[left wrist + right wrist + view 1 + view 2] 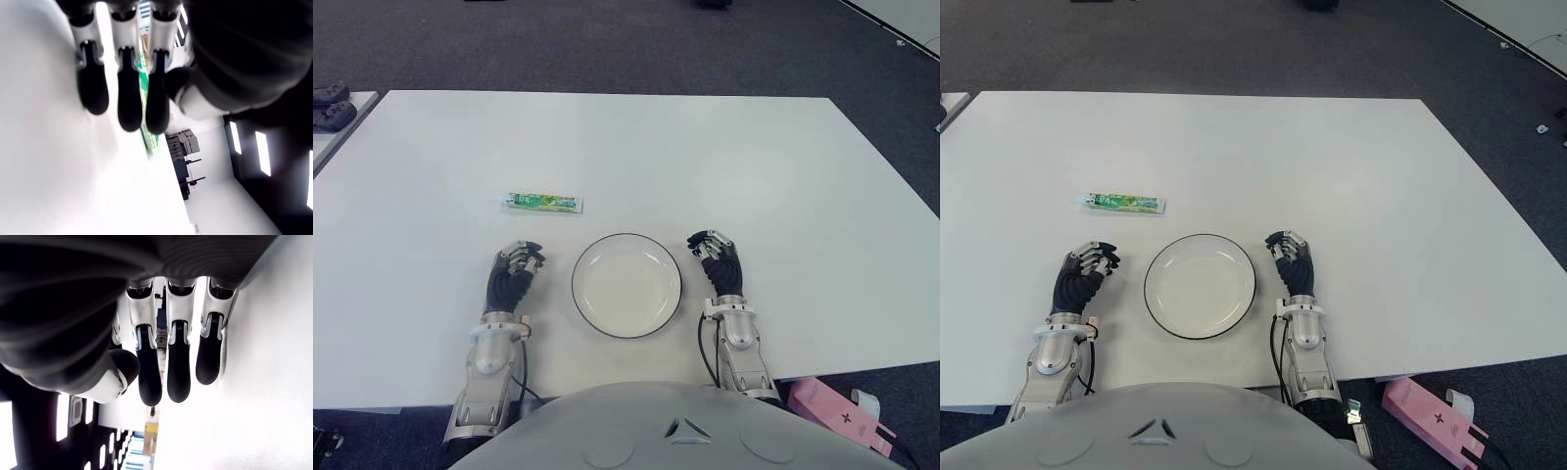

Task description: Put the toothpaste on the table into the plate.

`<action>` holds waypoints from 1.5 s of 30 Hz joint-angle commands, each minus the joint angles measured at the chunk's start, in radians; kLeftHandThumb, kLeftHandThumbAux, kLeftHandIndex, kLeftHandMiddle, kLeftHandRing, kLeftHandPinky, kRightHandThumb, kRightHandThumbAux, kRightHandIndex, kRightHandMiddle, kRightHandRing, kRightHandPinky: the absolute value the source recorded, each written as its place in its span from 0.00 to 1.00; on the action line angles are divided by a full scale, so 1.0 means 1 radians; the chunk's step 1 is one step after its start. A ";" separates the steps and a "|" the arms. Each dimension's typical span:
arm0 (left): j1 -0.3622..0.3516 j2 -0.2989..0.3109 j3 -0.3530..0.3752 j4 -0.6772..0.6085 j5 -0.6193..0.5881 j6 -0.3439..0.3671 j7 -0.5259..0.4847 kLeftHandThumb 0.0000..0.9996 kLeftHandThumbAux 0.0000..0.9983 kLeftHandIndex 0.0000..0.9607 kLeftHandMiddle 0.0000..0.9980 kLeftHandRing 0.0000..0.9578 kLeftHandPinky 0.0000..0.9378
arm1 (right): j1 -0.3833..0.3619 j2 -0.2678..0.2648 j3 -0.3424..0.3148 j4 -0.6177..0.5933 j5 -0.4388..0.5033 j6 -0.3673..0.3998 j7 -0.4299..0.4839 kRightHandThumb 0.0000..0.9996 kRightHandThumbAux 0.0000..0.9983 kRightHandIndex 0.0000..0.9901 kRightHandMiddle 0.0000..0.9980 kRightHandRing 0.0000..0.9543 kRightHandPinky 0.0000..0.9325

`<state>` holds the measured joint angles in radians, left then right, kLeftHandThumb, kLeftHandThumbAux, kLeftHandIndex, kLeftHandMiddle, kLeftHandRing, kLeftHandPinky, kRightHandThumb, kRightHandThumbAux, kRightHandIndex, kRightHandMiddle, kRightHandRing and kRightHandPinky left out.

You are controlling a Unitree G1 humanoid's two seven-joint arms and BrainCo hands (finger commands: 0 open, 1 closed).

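White table [754, 157], grey carpet beyond. Plate [626, 285]: empty, landmark. Toothpaste [542, 203]: flat on table, beyond plate, toward its left. Left hand [514, 271]: left of plate, fingers loosely curled, holding nothing. Right hand [717, 259]: right of plate, likewise. Step: reach not begun; left hand likely must go forward to grasp.

Only catching a sliver of the toothpaste [145, 105] in the left wrist view, with the left hand's fingers [129, 88] covering most of the green tube. Print on the toothpaste way too small to read from the eye views. Losing the plate behind the right hand's fingers [178, 367] in the right wrist view (not a trace of the rim). Cutting off the pink box [1433, 418] at the frame's bottom, and some dark objects [331, 106] at the left edge, too clipped to identify.
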<state>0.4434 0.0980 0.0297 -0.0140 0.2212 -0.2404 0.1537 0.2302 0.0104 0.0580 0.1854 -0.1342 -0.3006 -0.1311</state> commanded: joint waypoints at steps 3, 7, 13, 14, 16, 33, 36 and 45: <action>-0.007 0.025 -0.017 0.014 0.228 -0.004 0.167 0.71 0.72 0.45 0.55 0.58 0.59 | -0.001 0.000 -0.001 0.014 -0.002 0.020 0.001 0.71 0.73 0.43 0.47 0.47 0.46; -0.019 0.046 -0.039 0.033 0.413 0.005 0.325 0.71 0.72 0.45 0.56 0.59 0.61 | 0.002 0.005 0.001 0.002 -0.005 0.026 -0.002 0.71 0.73 0.43 0.48 0.47 0.47; -0.041 0.081 -0.066 0.044 0.548 0.021 0.443 0.71 0.72 0.45 0.59 0.62 0.64 | 0.000 0.003 0.002 0.003 -0.016 0.019 -0.010 0.70 0.73 0.43 0.48 0.47 0.46; -0.043 0.087 -0.069 0.046 0.559 0.022 0.455 0.71 0.72 0.45 0.60 0.63 0.65 | 0.000 0.003 0.002 0.004 -0.018 0.019 -0.011 0.70 0.73 0.43 0.48 0.47 0.46; -0.048 0.100 -0.075 0.047 0.585 0.025 0.477 0.71 0.72 0.45 0.61 0.64 0.66 | 0.000 0.001 0.003 0.004 -0.022 0.021 -0.012 0.70 0.73 0.43 0.48 0.47 0.46; -0.074 0.194 -0.119 -0.002 0.725 0.121 0.493 0.72 0.72 0.45 0.66 0.70 0.69 | -0.009 0.007 0.000 0.012 -0.018 0.034 -0.016 0.71 0.73 0.43 0.48 0.47 0.46; -0.081 0.204 -0.125 -0.002 0.733 0.139 0.487 0.72 0.72 0.45 0.67 0.71 0.69 | -0.007 0.010 0.000 0.005 -0.014 0.034 -0.013 0.71 0.73 0.43 0.48 0.47 0.46; -0.125 0.255 -0.126 -0.011 0.738 0.196 0.429 0.72 0.72 0.45 0.65 0.67 0.64 | -0.006 0.012 0.000 -0.001 -0.019 0.042 -0.017 0.71 0.73 0.43 0.49 0.47 0.46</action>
<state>0.3469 0.3260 -0.0945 -0.0231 0.9455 -0.0658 0.6189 0.2217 0.0190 0.0597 0.1798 -0.1528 -0.2891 -0.1466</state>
